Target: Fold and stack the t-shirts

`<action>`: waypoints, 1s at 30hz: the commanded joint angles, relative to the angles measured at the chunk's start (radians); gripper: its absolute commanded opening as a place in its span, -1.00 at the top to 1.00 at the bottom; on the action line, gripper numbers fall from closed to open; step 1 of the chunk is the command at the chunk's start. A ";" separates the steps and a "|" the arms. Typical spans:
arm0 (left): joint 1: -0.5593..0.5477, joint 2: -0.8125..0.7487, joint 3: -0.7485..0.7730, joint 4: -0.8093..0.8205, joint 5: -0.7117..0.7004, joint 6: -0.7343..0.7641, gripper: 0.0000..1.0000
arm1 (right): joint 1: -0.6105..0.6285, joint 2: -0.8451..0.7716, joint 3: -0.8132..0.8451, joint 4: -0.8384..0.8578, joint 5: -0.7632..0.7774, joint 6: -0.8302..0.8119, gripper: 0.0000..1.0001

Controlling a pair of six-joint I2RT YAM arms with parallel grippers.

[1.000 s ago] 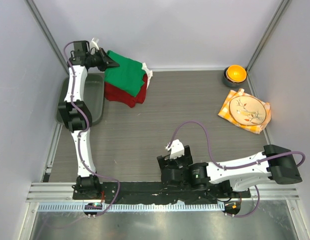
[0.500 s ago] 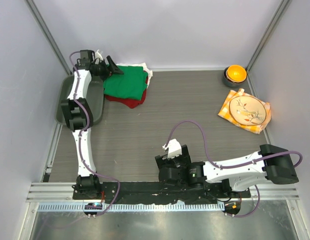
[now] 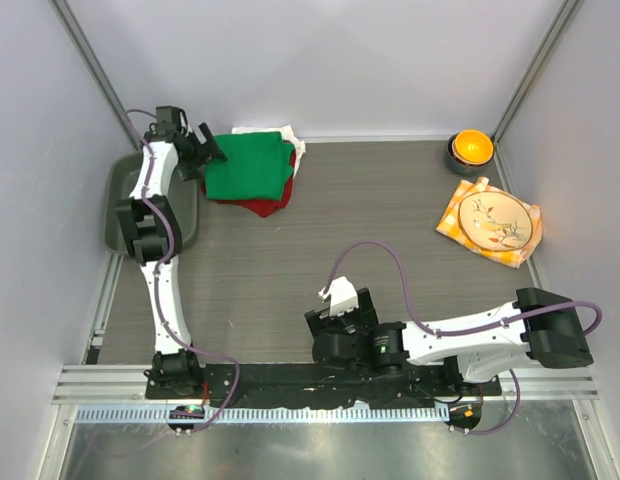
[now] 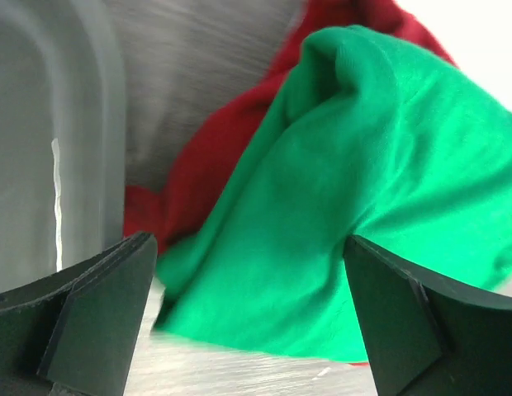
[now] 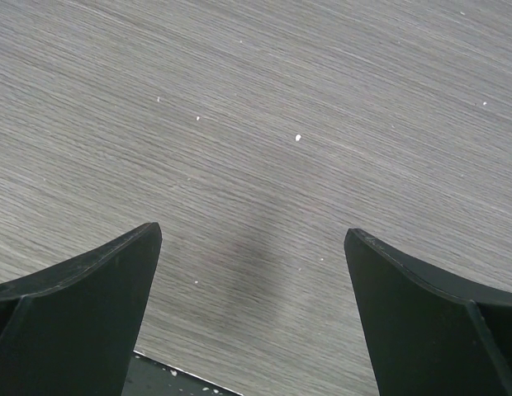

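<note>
The t-shirts lie stacked at the back left of the table: the bright green one [image 3: 248,168] on top, the dark red one [image 3: 260,206] showing under its front edge, a white one [image 3: 278,133] peeking out behind. My left gripper [image 3: 203,150] hangs open just left of the stack, nothing between its fingers. In the left wrist view the green shirt [image 4: 363,198] drapes over the red shirt [image 4: 202,173], in front of the open left gripper [image 4: 248,242]. My right gripper [image 3: 335,325] rests low near the front edge; the right wrist view shows it [image 5: 252,231] open over bare table.
A grey tray [image 3: 118,205] sits left of the stack, under my left arm, its wall [image 4: 41,124] close to the left finger. At the back right stand a bowl with an orange bowl inside [image 3: 469,149] and a plate [image 3: 502,220] on a checked napkin [image 3: 452,222].
My left gripper has opened and let go of the green shirt, then drawn back to the left. The green shirt has settled flatter on the stack. The right arm has shifted slightly left.
</note>
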 commanded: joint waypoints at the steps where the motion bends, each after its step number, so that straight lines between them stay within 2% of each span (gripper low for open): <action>1: 0.004 -0.147 -0.005 -0.109 -0.422 0.011 -1.00 | -0.007 0.040 0.071 0.002 0.023 0.000 -0.99; 2: 0.004 -0.161 -0.015 -0.120 -0.524 0.004 -1.00 | -0.005 0.046 0.074 -0.007 0.022 0.005 -1.00; 3: 0.004 -0.193 -0.047 -0.129 -0.566 -0.015 -0.99 | -0.007 0.052 0.082 -0.011 0.028 0.016 -0.99; 7: 0.004 -0.255 -0.121 -0.143 -0.663 -0.033 -0.99 | -0.009 0.072 0.101 -0.051 0.048 0.037 -0.99; 11: -0.016 -0.300 -0.184 -0.174 -0.637 -0.029 -1.00 | -0.030 0.070 0.119 -0.068 0.072 0.025 -0.99; 16: -0.089 -0.475 -0.467 -0.038 -0.478 -0.067 -1.00 | -0.154 0.029 0.153 -0.061 0.077 0.011 -0.99; 19: -0.207 -0.609 -0.603 0.004 -0.511 -0.090 -0.99 | -0.255 0.011 0.183 -0.042 0.062 -0.039 -0.99; 20: -0.279 -0.673 -0.633 0.015 -0.542 -0.091 -1.00 | -0.275 0.007 0.191 -0.025 0.056 -0.071 -0.99; 25: -0.500 -0.906 -0.836 0.030 -0.654 -0.119 -1.00 | -0.413 0.007 0.243 0.099 -0.090 -0.216 -0.99; 30: -0.600 -1.205 -1.077 0.058 -0.662 -0.193 -1.00 | -0.525 0.125 0.439 0.160 -0.269 -0.343 -1.00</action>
